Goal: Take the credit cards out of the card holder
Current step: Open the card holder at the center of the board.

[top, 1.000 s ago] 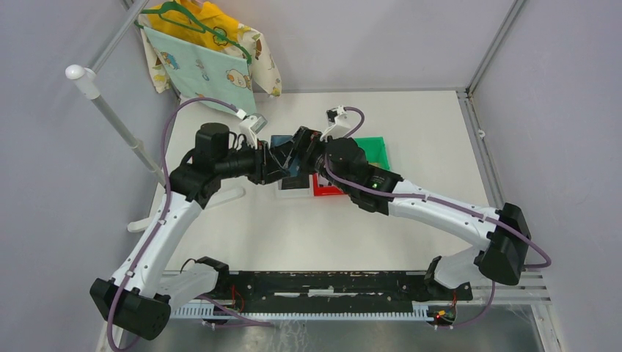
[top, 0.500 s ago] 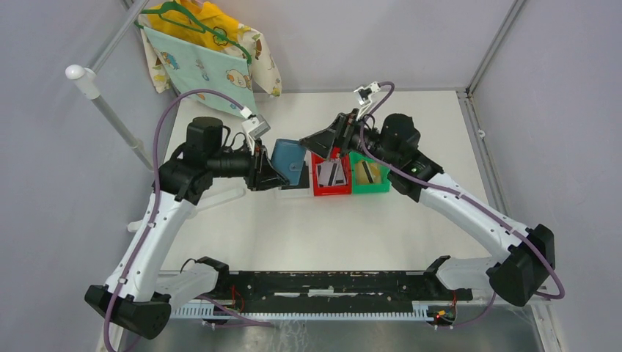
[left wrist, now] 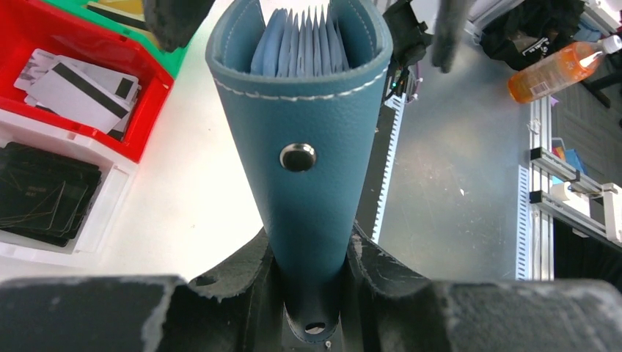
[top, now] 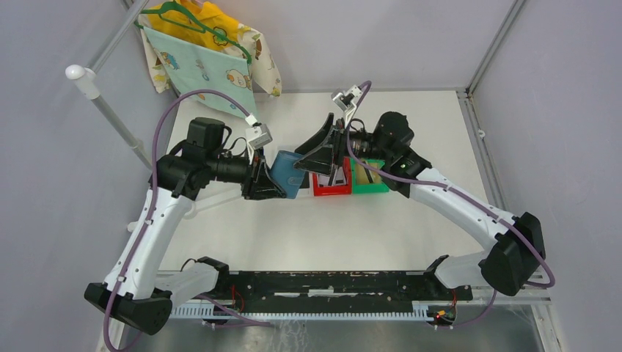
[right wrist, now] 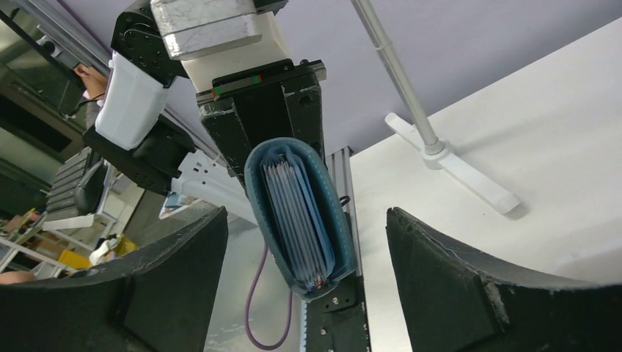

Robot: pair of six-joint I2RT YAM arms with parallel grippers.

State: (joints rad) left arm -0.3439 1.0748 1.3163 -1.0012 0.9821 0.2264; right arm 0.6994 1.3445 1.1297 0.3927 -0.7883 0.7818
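My left gripper [top: 268, 183] is shut on the spine end of the slate-blue card holder [top: 286, 174] and holds it above the table, its open edge facing my right gripper [top: 314, 155]. In the left wrist view the holder [left wrist: 308, 132] stands up from the jaws [left wrist: 312, 253], showing a snap stud and fanned blue leaves. In the right wrist view the holder [right wrist: 297, 213] sits between my open fingers [right wrist: 469, 279], untouched. No card shows plainly inside it. White-grey striped cards [left wrist: 77, 92] lie in the red bin [left wrist: 22, 29]; black cards [left wrist: 40, 194] lie in the white bin [left wrist: 110, 191].
A green bin [top: 370, 177] with a tan card stands right of the red bin [top: 328, 189]. A white pole stand [top: 110, 117] and hanging patterned cloths [top: 202, 55] are at the far left. Frame posts line the back corners.
My right gripper swung away over the bins, then came back left, open, toward the holder's open edge. My left gripper lifted the holder a little higher and turned it toward the right gripper.
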